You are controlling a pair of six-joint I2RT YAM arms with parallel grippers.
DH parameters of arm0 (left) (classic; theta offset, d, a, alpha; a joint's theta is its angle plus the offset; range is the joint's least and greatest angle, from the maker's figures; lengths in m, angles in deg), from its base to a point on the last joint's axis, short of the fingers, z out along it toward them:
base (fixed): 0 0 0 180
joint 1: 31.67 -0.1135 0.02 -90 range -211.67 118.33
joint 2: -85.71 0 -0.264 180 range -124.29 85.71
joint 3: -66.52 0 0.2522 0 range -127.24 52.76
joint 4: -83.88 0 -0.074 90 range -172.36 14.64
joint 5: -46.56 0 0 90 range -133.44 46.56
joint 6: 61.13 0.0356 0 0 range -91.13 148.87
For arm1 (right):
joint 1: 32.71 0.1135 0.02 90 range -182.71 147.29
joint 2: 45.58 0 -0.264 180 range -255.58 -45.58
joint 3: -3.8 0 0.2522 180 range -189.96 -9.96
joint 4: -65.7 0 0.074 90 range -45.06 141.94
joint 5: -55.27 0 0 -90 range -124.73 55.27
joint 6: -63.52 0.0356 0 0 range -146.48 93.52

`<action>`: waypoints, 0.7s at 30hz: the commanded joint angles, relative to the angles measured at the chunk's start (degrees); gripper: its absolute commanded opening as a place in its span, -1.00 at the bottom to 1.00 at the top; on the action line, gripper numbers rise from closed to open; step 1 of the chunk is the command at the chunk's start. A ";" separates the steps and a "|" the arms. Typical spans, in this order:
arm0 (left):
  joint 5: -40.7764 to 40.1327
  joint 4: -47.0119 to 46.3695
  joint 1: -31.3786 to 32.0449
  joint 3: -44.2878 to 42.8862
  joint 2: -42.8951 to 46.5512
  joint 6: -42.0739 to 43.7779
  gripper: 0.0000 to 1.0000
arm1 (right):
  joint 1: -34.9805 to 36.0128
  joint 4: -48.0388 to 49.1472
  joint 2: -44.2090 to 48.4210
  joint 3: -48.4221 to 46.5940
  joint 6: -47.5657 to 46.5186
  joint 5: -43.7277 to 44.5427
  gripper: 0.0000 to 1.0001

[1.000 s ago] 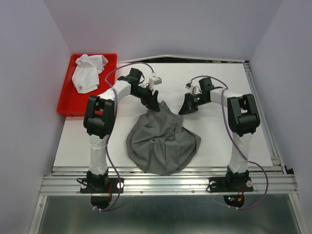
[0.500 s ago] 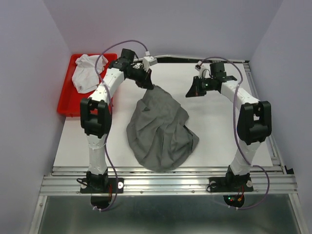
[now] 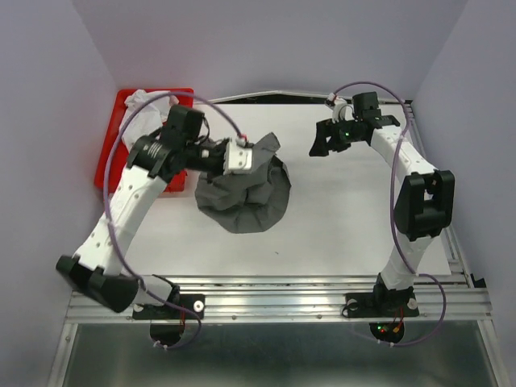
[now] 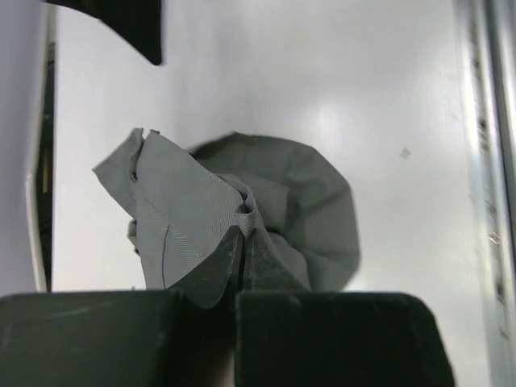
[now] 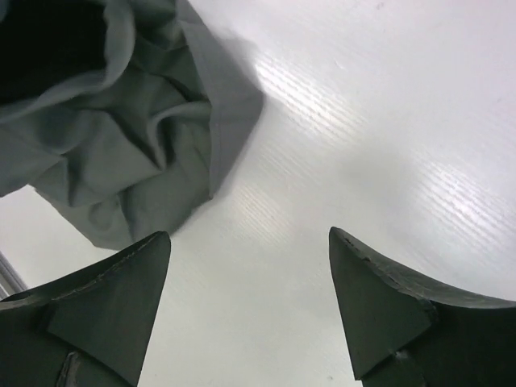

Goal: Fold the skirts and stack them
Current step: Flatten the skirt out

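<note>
**Top external view.** We see the left arm reaching across the table (image 3: 355, 226) with the left gripper (image 3: 256, 153) at the upper edge of the dark grey skirt (image 3: 246, 197). A peak of cloth stands up at the gripper, and the rest is bunched in a rounded heap below it, at the far left-centre of the table and near the red tray (image 3: 107, 165). From this height we cannot tell how the jaws stand. The white skirt (image 3: 143, 100) lies crumpled in the far part of the tray, partly hidden behind the left arm and its cable. The right gripper (image 3: 319, 145) is above the far right part of the table, well apart from the grey skirt and carrying nothing.

**Left wrist view.** We see the left gripper (image 4: 246, 230) with its two fingers pressed together on a gathered fold of the dark grey skirt (image 4: 310, 193). One flap of cloth spreads to the left of the pinch, and the rest lies rumpled beyond it against the white table (image 4: 322, 81).

**Right wrist view.** We see the right gripper (image 5: 248, 235) with its fingers spread wide and only bare table (image 5: 363, 121) between them. The dark grey skirt (image 5: 137, 137) fills the upper left corner in deep creases, apart from both fingertips
</note>
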 commanded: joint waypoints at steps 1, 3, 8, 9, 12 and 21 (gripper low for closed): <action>-2.64 -0.04 2.12 15.70 12.41 8.52 -1.00 | -0.30 -2.35 2.58 4.27 -6.90 1.71 0.69; -3.69 -1.54 2.04 23.36 15.08 7.20 -1.00 | -0.30 -3.32 2.40 5.59 -7.88 -0.22 0.71; -4.40 -9.89 2.04 37.58 20.54 -1.40 -0.89 | 0.23 -4.38 1.96 10.95 -7.18 -7.34 0.73; -4.40 -11.03 2.13 39.19 20.89 -2.55 -0.79 | 1.79 -4.55 2.14 12.00 -6.65 -8.13 0.73; -7.12 -15.61 2.13 43.84 20.63 -8.18 -0.21 | 4.52 -3.77 4.33 17.27 -4.99 -10.68 0.70; -6.33 -4.20 4.23 31.84 15.02 0.43 0.87 | 5.32 -4.12 10.04 26.07 -3.49 -13.06 0.62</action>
